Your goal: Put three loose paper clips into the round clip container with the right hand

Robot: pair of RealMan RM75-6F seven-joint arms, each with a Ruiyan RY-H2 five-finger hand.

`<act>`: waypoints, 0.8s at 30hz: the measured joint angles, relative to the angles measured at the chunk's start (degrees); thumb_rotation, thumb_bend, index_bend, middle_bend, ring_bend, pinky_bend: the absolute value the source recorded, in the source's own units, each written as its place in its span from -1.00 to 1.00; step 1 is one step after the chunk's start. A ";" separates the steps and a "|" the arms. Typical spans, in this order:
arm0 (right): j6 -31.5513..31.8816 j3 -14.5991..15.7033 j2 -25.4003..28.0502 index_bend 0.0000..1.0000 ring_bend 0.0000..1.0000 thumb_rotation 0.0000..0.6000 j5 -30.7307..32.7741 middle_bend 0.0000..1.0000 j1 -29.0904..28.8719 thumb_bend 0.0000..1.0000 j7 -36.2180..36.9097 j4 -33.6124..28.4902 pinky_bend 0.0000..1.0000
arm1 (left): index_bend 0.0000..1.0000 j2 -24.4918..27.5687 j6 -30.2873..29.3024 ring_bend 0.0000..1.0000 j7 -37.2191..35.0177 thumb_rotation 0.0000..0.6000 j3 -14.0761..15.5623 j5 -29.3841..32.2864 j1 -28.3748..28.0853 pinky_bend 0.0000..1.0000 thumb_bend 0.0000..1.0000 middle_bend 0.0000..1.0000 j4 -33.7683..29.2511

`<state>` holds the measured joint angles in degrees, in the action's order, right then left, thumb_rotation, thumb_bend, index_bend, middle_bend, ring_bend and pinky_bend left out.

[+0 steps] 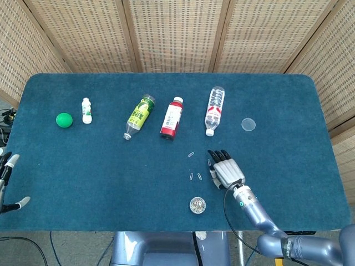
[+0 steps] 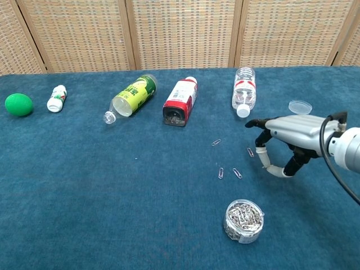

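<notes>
Right hand (image 2: 284,142) hovers just above the cloth with its thumb and index fingertips pinched together on a paper clip, so one clip looks picked up. One paper clip (image 2: 251,152) lies just under its fingertips, two clips (image 2: 229,172) lie a little to its left, and a fourth clip (image 2: 216,142) sits beyond those, further from the robot. The round container (image 2: 244,220), already full of clips, stands nearer the robot, left of the wrist. All three transfers appear to remain.

Blue-carpeted table (image 1: 83,166) before woven rattan wall panels (image 1: 172,33) with wooden frames.
</notes>
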<state>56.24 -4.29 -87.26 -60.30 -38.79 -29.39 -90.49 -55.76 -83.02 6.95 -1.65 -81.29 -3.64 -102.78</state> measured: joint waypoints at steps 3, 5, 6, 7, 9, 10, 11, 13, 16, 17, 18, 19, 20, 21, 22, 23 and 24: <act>0.78 0.73 2.28 0.29 -1.00 1.00 -3.39 -0.97 0.38 -0.12 0.45 -3.94 -1.00 | -1.00 0.04 -0.14 -1.00 -0.07 1.00 0.04 -0.14 0.07 -1.00 -1.00 -1.00 -0.07; 1.14 1.57 3.62 0.29 -1.00 1.00 -5.80 -0.97 0.66 -0.12 0.62 -6.04 -1.00 | -1.00 0.07 -0.13 -1.00 -0.06 1.00 0.08 -0.19 0.08 -1.00 -1.00 -1.00 -0.14; 1.31 2.30 4.38 0.29 -1.00 1.00 -7.48 -0.97 0.83 -0.12 0.66 -7.32 -1.00 | -1.00 0.08 -0.13 -1.00 -0.02 1.00 0.12 -0.25 0.09 -1.00 -1.00 -1.00 -0.17; 1.41 2.89 4.86 0.29 -1.00 1.00 -8.79 -0.97 0.97 -0.12 0.68 -8.27 -1.00 | -1.00 0.06 -0.16 -1.00 0.03 1.00 0.16 -0.36 0.10 -1.00 -1.00 -1.00 -0.19; 1.61 4.20 5.77 0.29 -1.00 1.00 -11.72 -0.96 1.26 -0.12 0.71 -10.32 -1.00 | -1.00 0.01 -0.35 -1.00 0.18 1.00 0.23 -0.58 0.16 -1.00 -1.00 -1.00 -0.24; 1.67 4.68 6.06 0.30 -1.00 1.00 -12.78 -0.96 1.35 -0.12 0.71 -11.05 -1.00 | -1.00 0.00 -0.44 -1.00 0.25 1.00 0.24 -0.65 0.19 -1.00 -1.00 -1.00 -0.28; 1.69 5.06 6.23 0.30 -1.00 1.00 -13.69 -0.96 1.41 -0.12 0.67 -11.62 -1.00 | -1.00 -0.01 -0.49 -1.00 0.33 1.00 0.25 -0.68 0.22 -1.00 -1.00 -1.00 -0.32; 1.54 5.56 6.21 0.30 -1.00 1.00 -15.17 -0.96 1.34 -0.12 0.21 -12.51 -1.00 | -1.00 -0.06 -0.48 -1.00 0.43 1.00 0.28 -0.67 0.24 -1.00 -1.00 -1.00 -0.33; 0.70 5.37 5.14 0.30 -1.00 1.00 -15.12 -0.96 0.73 -0.12 -1.54 -12.64 -1.00 | -1.00 -0.09 -0.38 -1.00 0.55 1.00 0.27 -0.61 0.19 -1.00 -1.00 -1.00 -0.35; 0.38 5.25 4.72 0.30 -1.00 1.00 -14.83 -0.96 0.50 -0.12 -2.19 -12.61 -1.00 | -1.00 -0.08 -0.37 -1.00 0.56 1.00 0.25 -0.59 0.17 -1.00 -1.00 -1.00 -0.34; -0.02 5.07 4.16 0.30 -1.00 1.00 -14.31 -0.96 0.21 -0.12 -3.02 -12.54 -1.00 | -1.00 -0.08 -0.35 -1.00 0.55 1.00 0.24 -0.56 0.16 -1.00 -1.00 -1.00 -0.32; -0.29 4.95 3.74 0.30 -1.00 1.00 -13.88 -0.96 0.01 -0.12 -3.61 -12.45 -1.00 | -1.00 -0.08 -0.32 -1.00 0.50 1.00 0.23 -0.51 0.16 -1.00 -1.00 -1.00 -0.28; -0.55 4.84 3.32 0.30 -1.00 1.00 -13.40 -0.96 -0.17 -0.12 -4.19 -12.34 -1.00 | -1.00 -0.07 -0.25 -1.00 0.36 1.00 0.23 -0.44 0.15 -1.00 -1.00 -1.00 -0.23; -0.92 4.77 2.77 0.30 -1.00 1.00 -12.68 -0.96 -0.39 -0.12 -4.98 -12.14 -1.00 | -1.00 -0.05 -0.20 -1.00 0.21 1.00 0.21 -0.37 0.14 -1.00 -1.00 -1.00 -0.18; -1.20 4.77 2.39 0.30 -1.00 1.00 -12.15 -0.96 -0.54 -0.12 -5.64 -11.97 -1.00 | -1.00 -0.02 -0.14 -1.00 0.05 1.00 0.16 -0.25 0.12 -1.00 -1.00 -1.00 -0.13; -1.41 4.79 2.03 0.30 -1.00 1.00 -11.69 -0.96 -0.67 -0.12 -6.32 -11.80 -1.00 | -1.00 0.04 -0.03 -1.00 -0.17 1.00 0.10 -0.13 0.08 -1.00 -1.00 -1.00 -0.07; -1.62 4.86 1.59 0.30 -1.00 1.00 -11.23 -0.96 -0.81 -0.12 -7.17 -11.61 -1.00 | -1.00 0.08 0.07 -1.00 -0.28 1.00 0.07 -0.08 0.04 -1.00 -1.00 -1.00 -0.04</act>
<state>54.62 0.57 -85.67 -71.53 -39.60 -36.55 -102.10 -55.68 -82.96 6.67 -1.58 -81.37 -3.60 -102.83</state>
